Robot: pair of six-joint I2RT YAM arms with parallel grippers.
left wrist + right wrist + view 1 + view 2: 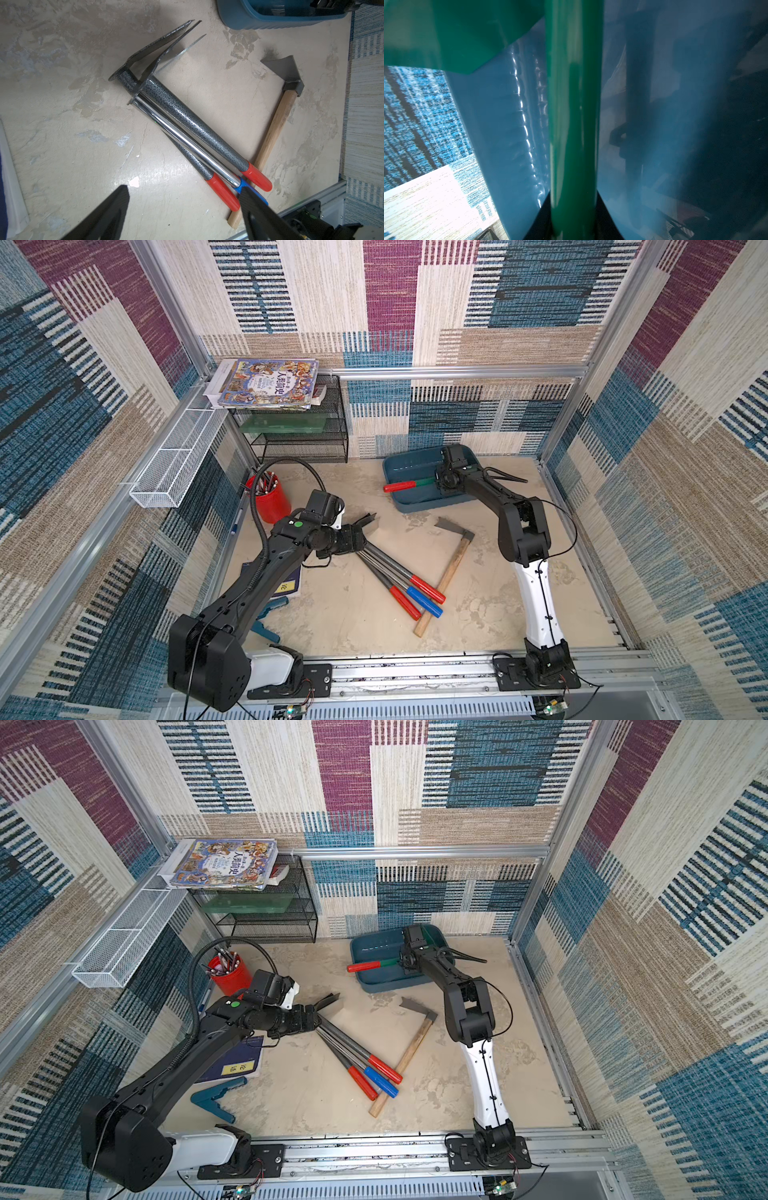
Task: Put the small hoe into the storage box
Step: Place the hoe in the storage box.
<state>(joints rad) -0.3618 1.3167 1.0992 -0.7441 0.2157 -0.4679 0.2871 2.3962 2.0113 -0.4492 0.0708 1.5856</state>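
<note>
Two arms work over the bench [374,626]. The right arm stretches forward, its gripper [441,483] clamped shut on the green shaft of the small hoe [409,485], held low inside the teal storage box [409,464] (red grip poking over the rim). The left arm bends inward, its gripper [185,188] wide open and empty above three metal-handled tools [187,133]. A red cup [274,506] holds pencils.

My left arm [249,585] hovers above the table, left gripper [184,188] spread wide; my right arm [536,597] stretches far forward, right gripper [439,482] clamped tight.
</note>
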